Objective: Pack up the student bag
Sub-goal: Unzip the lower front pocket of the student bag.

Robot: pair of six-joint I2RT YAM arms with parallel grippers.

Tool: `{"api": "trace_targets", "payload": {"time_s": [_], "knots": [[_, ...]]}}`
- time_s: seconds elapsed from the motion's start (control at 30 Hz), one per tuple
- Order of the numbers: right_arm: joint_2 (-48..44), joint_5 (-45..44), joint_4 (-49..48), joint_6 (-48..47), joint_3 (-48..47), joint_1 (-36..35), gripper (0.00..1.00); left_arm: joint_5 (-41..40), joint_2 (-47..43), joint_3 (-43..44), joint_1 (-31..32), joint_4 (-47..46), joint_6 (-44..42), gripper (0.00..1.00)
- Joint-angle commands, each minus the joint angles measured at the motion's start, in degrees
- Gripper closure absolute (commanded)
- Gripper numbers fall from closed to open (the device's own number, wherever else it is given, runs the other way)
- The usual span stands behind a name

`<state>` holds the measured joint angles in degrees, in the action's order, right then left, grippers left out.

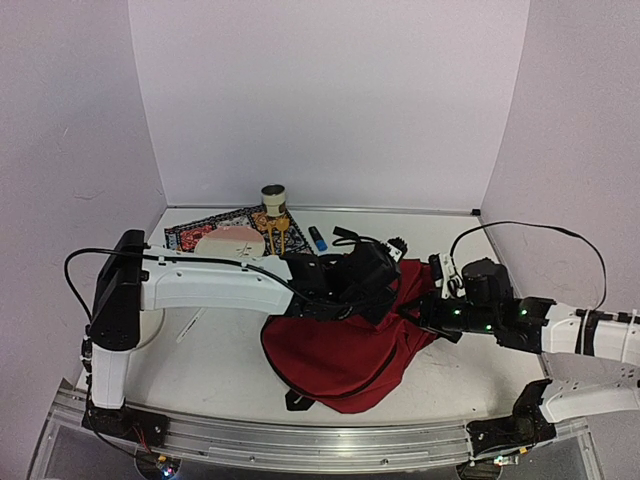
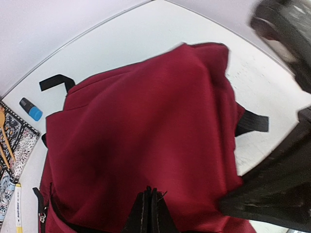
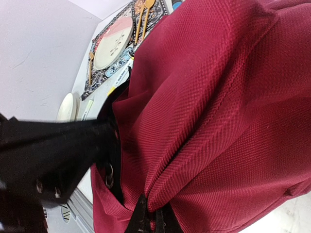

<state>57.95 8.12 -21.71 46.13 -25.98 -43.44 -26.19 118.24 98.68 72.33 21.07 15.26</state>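
The student bag (image 1: 340, 350) lies slumped on the table (image 1: 215, 350) just beyond both arm bases; the right gripper (image 3: 148, 219) is clamped on a fold of its red fabric; the left gripper (image 2: 148, 208) has its jaws together against the cloth, though whether any is caught I cannot tell; beyond, a plate (image 1: 232, 243) rests on a patterned mat (image 1: 190, 233), a blue marker (image 1: 318, 238) beside it, and farthest back stands a cup (image 1: 274, 197).

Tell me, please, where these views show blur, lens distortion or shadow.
Top external: sharp and evenly lit, only soft shadows on the table beside the student bag. Left wrist: the table's far edge bows from wide-angle distortion, the right arm is blurred, a dim patch darkens the bag's middle. Right wrist: the fabric weave is crisp, the left arm a dark blur.
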Motion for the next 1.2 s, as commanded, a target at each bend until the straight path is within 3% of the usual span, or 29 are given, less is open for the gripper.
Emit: {"api": "trace_targets", "payload": {"time_s": [0.0, 0.4, 0.73, 0.83, 0.97, 1.07, 1.17], "knots": [[-4.47, -4.82, 4.80, -1.88, -2.48, -0.77, 1.00, -3.78, -5.36, -3.68, -4.11, 0.70, 4.15, 1.00], [-12.52, -20.79, 18.38, -2.22, -0.42, 2.92, 1.00, -5.20, -9.03, -16.07, -15.03, -0.62, 11.04, 1.00], [-14.81, -18.90, 21.62, -6.90, -1.06, 12.13, 1.00, -0.52, -10.27, -24.03, -19.77, -5.23, 15.64, 1.00], [-12.17, -12.67, 20.82, -10.51, -3.00, 12.12, 0.96, 4.53, -12.64, -25.91, -19.48, -8.69, 15.57, 0.88], [-11.23, -4.10, 20.43, -14.65, -5.30, 12.14, 0.70, 8.45, -16.89, -28.00, -17.42, -13.32, 14.44, 0.71], [-10.96, -2.77, 24.35, -16.82, -8.88, 12.13, 0.58, 8.88, -18.84, -27.58, -15.69, -13.84, 13.83, 0.58], [-10.10, -2.23, 28.06, -18.90, -12.74, 12.09, 0.48, 10.14, -19.90, -26.28, -14.75, -14.04, 13.94, 0.36]]}}
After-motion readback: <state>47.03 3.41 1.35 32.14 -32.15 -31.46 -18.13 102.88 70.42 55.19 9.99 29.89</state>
